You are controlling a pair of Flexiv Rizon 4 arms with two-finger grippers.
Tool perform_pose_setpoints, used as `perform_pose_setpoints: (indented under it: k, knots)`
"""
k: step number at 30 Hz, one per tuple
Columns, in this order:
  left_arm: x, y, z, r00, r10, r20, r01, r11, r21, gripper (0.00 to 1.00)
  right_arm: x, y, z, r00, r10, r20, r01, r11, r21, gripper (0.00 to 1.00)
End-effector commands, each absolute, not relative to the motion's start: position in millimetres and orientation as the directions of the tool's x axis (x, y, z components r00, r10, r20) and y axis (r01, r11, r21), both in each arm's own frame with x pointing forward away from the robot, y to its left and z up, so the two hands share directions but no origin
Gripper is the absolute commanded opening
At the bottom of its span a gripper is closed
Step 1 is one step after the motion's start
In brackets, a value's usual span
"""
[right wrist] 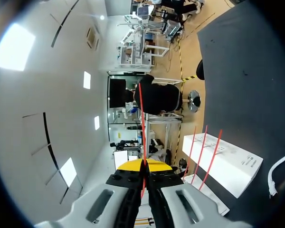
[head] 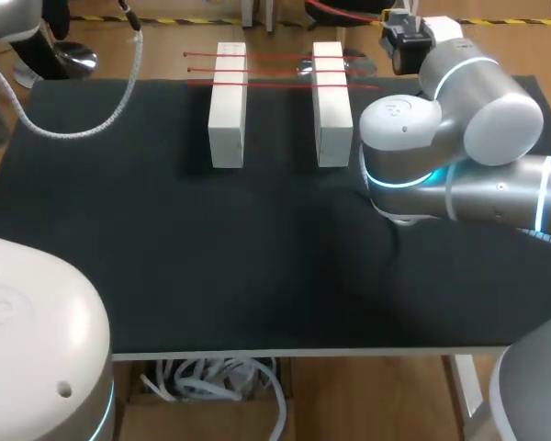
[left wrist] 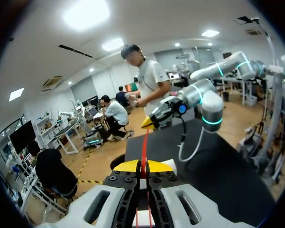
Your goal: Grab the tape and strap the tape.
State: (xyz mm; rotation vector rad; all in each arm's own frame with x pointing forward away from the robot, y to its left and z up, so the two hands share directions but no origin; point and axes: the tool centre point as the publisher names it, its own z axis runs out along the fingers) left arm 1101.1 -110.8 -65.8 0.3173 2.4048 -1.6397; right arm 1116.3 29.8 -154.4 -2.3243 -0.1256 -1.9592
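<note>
L end effector (left wrist: pixel 142 167), R end effector (right wrist: pixel 143 166) both clamp red tape (left wrist: pixel 145 142); L's off head view; blocks (head: pixel 228 110) hug worktop (head: pixel 257 266) far edge.

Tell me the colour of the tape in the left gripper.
Red tape; the left wrist view shows it best.
</note>
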Motion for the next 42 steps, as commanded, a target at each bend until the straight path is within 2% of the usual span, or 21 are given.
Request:
perform_pose_setpoints:
  k: [1, 20, 32, 42]
  knots:
    - [1093.6, -113.0, -60.5, -0.957, 0.058, -0.286, 0.280, 0.453, -0.846, 0.00, 1115.0, 28.7, -151.8, 0.177, 0.005, 0.984, 0.129, -0.992, -0.018, 0.00]
    - [1086.2, -126.9, -62.9, -0.957, 0.123, -0.261, 0.271, 0.697, -0.664, 0.00, 1113.5, 27.6, -154.0, 0.186, 0.032, 0.982, 0.141, -0.990, 0.006, 0.00]
    - [1080.0, -127.6, -69.3, -0.967, 0.187, -0.172, 0.254, 0.753, -0.607, 0.00, 1112.1, 29.2, -154.6, 0.188, 0.047, 0.981, 0.154, -0.988, 0.018, 0.00]
    - [1077.7, -134.6, -66.7, -0.964, 0.176, -0.198, 0.262, 0.749, -0.609, 0.00, 1111.7, 29.6, -155.1, 0.190, 0.056, 0.980, 0.162, -0.986, 0.025, 0.00]
